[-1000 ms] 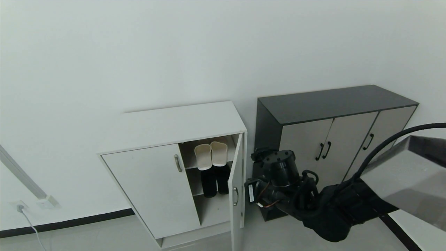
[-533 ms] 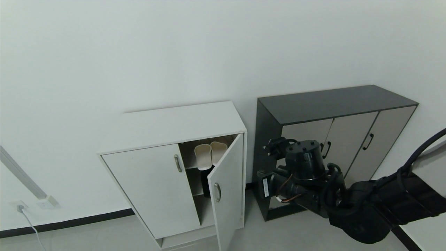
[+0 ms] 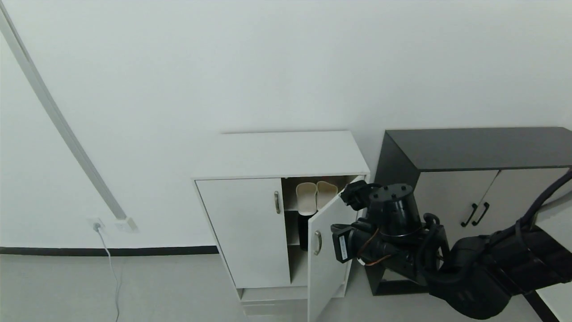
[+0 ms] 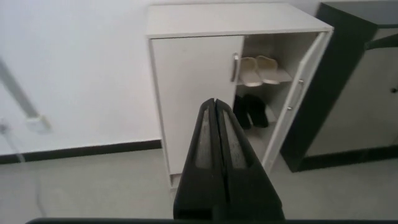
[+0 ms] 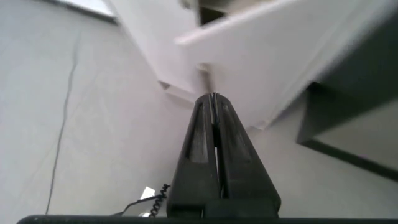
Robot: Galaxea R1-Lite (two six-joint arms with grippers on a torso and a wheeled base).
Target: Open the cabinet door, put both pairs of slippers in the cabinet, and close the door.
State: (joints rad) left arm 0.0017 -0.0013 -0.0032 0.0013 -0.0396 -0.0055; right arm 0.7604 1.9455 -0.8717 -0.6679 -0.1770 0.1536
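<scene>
Right gripper (image 5: pixel 214 99) closed near door (image 3: pixel 324 277); black slippers (image 3: pixel 303 232) mostly hidden.

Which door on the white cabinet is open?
The right-hand door, next to the dark cabinet, stands partly open; the left-hand door is shut.

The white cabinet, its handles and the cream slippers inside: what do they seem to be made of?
The white cabinet looks like laminated board, matte: flat, even panels with square edges and no grain. The handle on its open door is probably brushed metal, judging by its grey sheen. The cream slippers look like moulded foam or rubber, smooth and matte; I cannot tell which.
</scene>
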